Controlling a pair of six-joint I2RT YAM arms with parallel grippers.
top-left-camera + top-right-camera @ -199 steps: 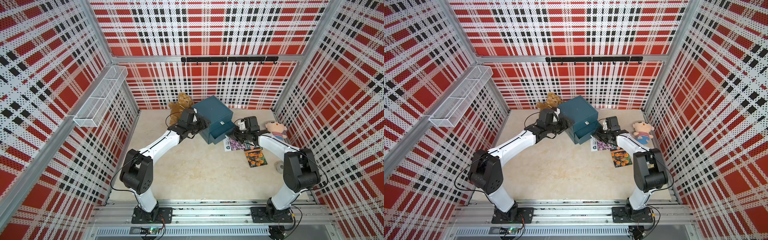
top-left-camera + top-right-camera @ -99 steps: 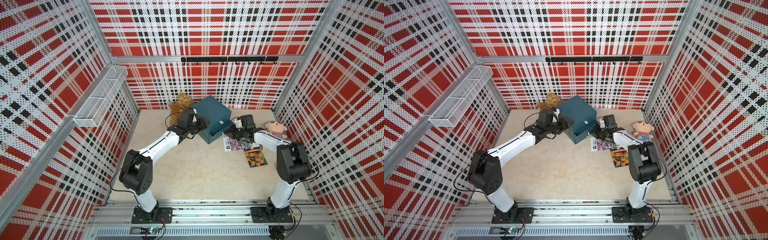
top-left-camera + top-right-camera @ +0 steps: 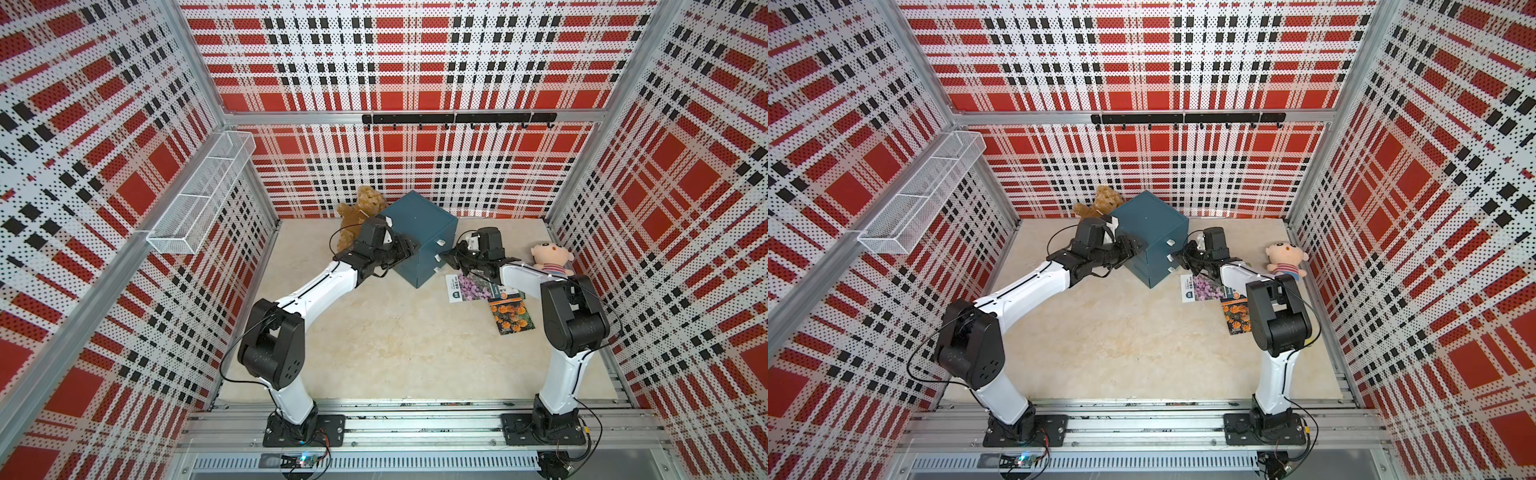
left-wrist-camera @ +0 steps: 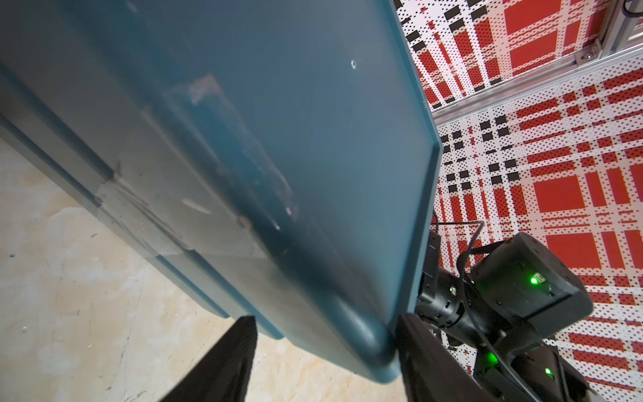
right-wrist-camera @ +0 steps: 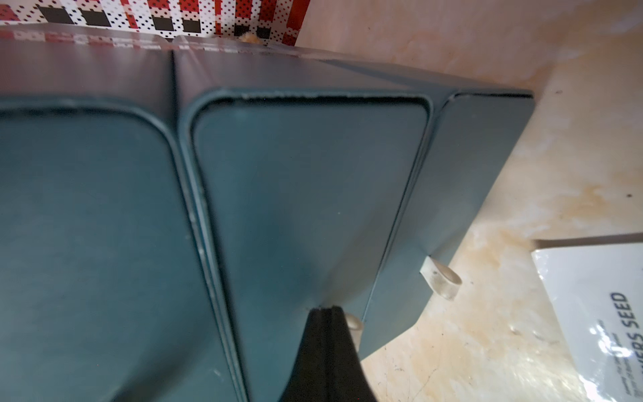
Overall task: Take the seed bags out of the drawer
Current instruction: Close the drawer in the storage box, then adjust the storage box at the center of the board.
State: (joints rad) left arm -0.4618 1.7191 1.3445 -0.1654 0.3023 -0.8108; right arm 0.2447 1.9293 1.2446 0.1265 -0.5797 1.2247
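Note:
A teal drawer cabinet (image 3: 419, 237) (image 3: 1148, 232) stands at the back of the table, all three drawer fronts flush. My right gripper (image 3: 446, 259) (image 3: 1177, 259) (image 5: 325, 309) is shut, with its tips against the middle drawer front (image 5: 306, 195) beside that drawer's white pull tab (image 5: 353, 323). My left gripper (image 3: 409, 249) (image 3: 1133, 245) (image 4: 323, 320) is open, its fingers either side of the cabinet's near corner. Three seed bags lie on the table right of the cabinet: a purple-flower one (image 3: 469, 286) (image 3: 1202, 286) (image 5: 598, 313), a green one and an orange-flower one (image 3: 510, 316) (image 3: 1236, 318).
A brown teddy bear (image 3: 360, 212) (image 3: 1100, 201) sits behind the cabinet by my left arm. A pink doll (image 3: 550, 257) (image 3: 1285, 257) lies near the right wall. A white wire basket (image 3: 203, 195) hangs on the left wall and a black hook rail (image 3: 457, 118) on the back wall.
A drawer that stuck out of the cabinet a second ago is now pushed in flush. My right gripper has moved in toward the cabinet front with it. The left arm has hardly moved.

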